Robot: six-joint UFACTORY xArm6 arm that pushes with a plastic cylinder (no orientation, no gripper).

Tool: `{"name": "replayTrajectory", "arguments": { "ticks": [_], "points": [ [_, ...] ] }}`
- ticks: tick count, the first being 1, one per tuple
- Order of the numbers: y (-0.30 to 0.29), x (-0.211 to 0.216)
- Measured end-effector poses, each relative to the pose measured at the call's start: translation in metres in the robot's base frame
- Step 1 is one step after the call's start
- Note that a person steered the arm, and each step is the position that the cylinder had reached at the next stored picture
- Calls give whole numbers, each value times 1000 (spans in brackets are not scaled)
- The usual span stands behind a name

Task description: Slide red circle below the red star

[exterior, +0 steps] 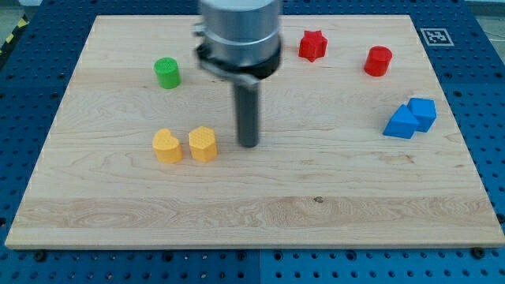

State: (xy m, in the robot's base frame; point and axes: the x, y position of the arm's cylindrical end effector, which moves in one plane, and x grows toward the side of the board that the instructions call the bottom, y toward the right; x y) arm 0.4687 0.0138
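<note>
We have a single view, so no shared coverage arises. It looks from above and from the near long edge of the worktop (260, 213), facing across it and tilted downward; the far edge lies at the view's top and appears shorter than the near edge. The framing is moderately close: the whole board fits, with a strip of blue perforated base (481, 95) visible around it. The arm's housing (239, 35) enters from the view's top, cropped there, and its upper part is blurred.
</note>
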Motion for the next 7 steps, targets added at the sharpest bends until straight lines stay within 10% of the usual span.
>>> {"name": "replayTrajectory", "arguments": {
  "ticks": [3,7],
  "points": [
    [218,-116],
    [204,-164]
  ]
}}
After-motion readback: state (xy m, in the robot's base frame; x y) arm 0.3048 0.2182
